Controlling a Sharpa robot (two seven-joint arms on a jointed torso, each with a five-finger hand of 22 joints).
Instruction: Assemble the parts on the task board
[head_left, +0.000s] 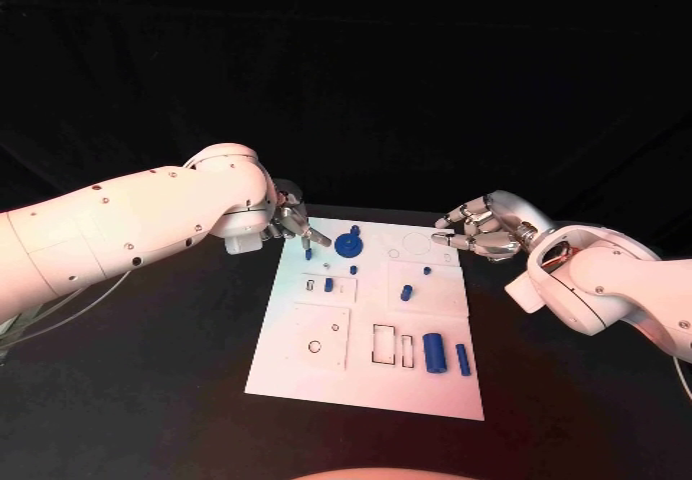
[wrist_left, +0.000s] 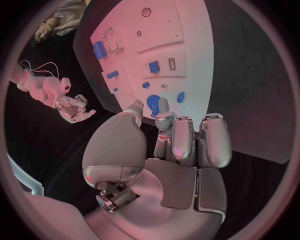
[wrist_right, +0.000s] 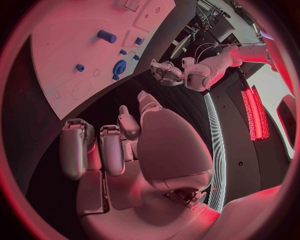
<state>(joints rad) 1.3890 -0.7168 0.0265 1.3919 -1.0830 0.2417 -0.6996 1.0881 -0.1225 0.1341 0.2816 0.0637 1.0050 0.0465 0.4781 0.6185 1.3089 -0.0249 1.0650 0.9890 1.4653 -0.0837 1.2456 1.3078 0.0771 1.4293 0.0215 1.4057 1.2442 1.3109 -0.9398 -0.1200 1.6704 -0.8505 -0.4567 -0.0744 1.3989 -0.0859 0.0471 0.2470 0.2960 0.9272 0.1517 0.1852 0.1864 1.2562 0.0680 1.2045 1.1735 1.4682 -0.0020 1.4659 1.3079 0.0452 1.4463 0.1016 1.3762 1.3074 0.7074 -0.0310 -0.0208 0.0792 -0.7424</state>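
left hand (head_left: 289, 222) – empty, fingers apart, beside round blue part (head_left: 351, 240) | right hand (head_left: 483, 229) – curled, empty, off task board (head_left: 289, 368)

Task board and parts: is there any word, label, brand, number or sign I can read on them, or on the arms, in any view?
None: no readable text in any view.
The task board carries only outlined slots and holes, no lettering.
The blue parts are plain.
The left hand and right hand and their white arms show only dark dots, no markings that read as text.
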